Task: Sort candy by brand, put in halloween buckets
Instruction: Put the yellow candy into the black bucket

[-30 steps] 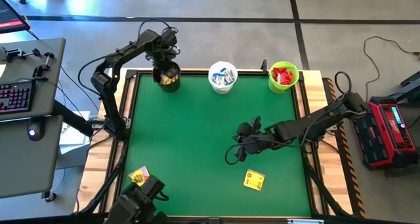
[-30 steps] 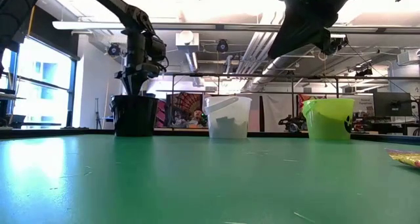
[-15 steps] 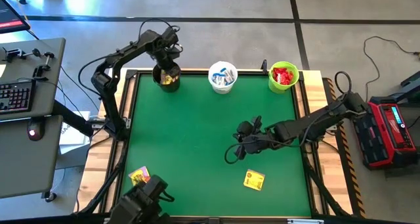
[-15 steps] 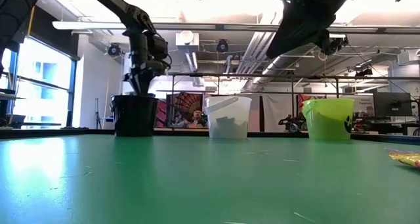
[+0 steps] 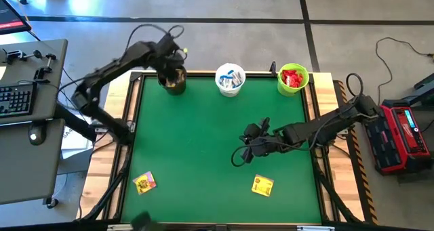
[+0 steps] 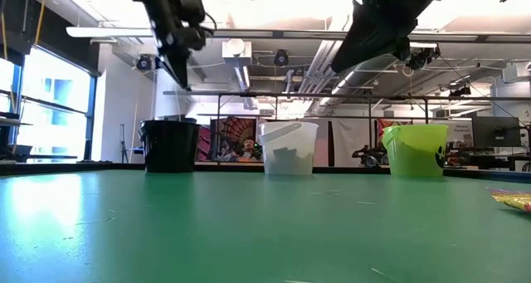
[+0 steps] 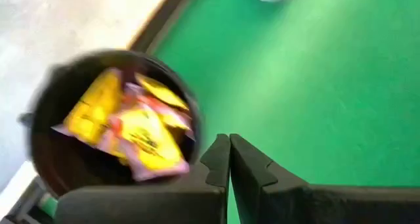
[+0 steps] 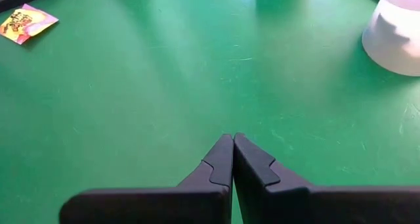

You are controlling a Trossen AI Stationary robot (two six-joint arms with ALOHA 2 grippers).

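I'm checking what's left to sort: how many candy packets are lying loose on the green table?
2: one yellow packet near the table's front left corner, another yellow packet front right of centre. None looks hidden.

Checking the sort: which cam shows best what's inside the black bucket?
Left wrist view: it looks down into the black bucket, showing yellow packets piled inside. The high view shows the bucket small, partly under the left arm, contents barely visible. The low view shows only its side wall. The right wrist view misses it.
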